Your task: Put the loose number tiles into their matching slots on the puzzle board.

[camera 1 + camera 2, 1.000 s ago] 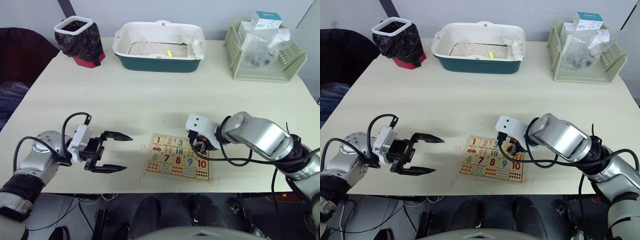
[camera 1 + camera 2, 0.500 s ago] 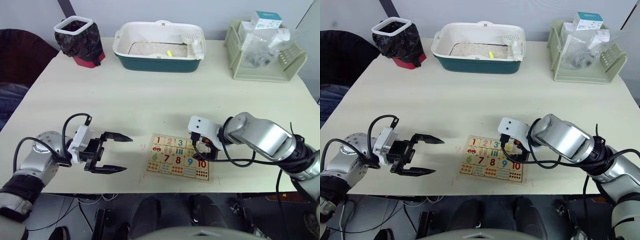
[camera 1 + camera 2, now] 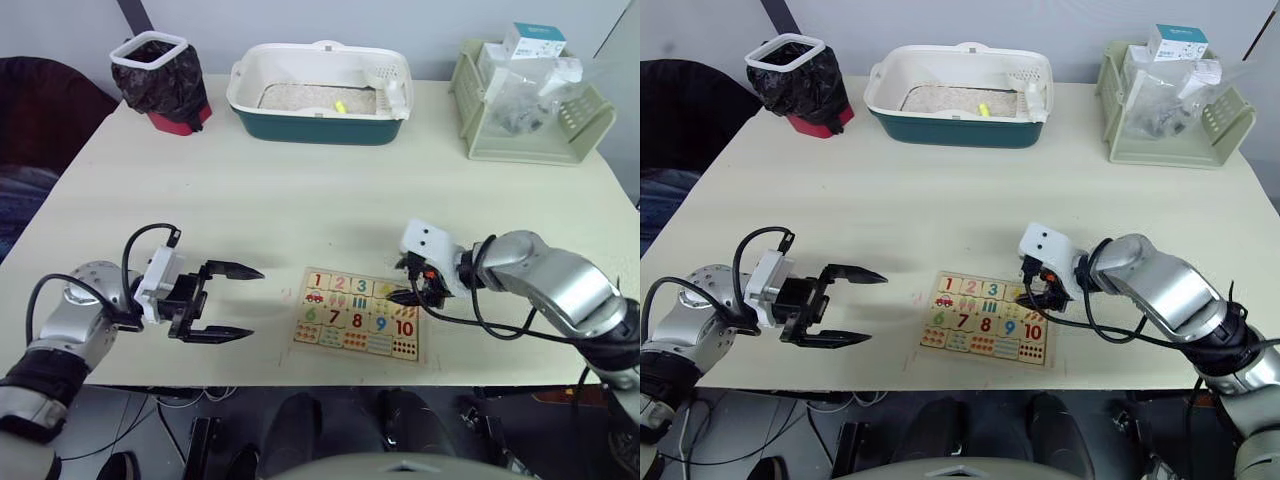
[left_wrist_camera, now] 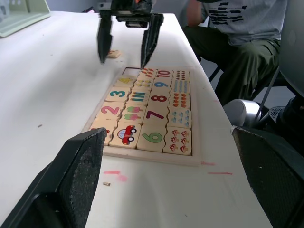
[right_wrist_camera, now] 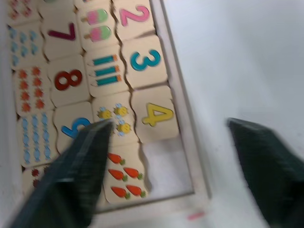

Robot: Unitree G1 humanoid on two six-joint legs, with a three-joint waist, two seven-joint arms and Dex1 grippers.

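The puzzle board [image 3: 360, 312] lies near the table's front edge. Its top row holds tiles 1 to 4; tile 4 [image 5: 156, 115] sits beside an empty slot [image 5: 166, 171] at the row's right end. One loose tile [image 4: 113, 53] lies on the table just past the board's right end, its digit not readable. My right gripper [image 3: 401, 283] hovers open at that end, nothing held between its fingers [image 4: 102, 40]. Left of the board, my left gripper [image 3: 256, 303] stays open and empty, low over the table.
At the back stand a bin with a black bag [image 3: 160, 75], a white and teal tray [image 3: 318, 100] and a green basket [image 3: 525, 110]. A person [image 4: 237, 38] sits by the table's front edge in the left wrist view.
My right gripper is still at the right end of the board's top row, and its fingers now stand apart. The left gripper has stayed put.
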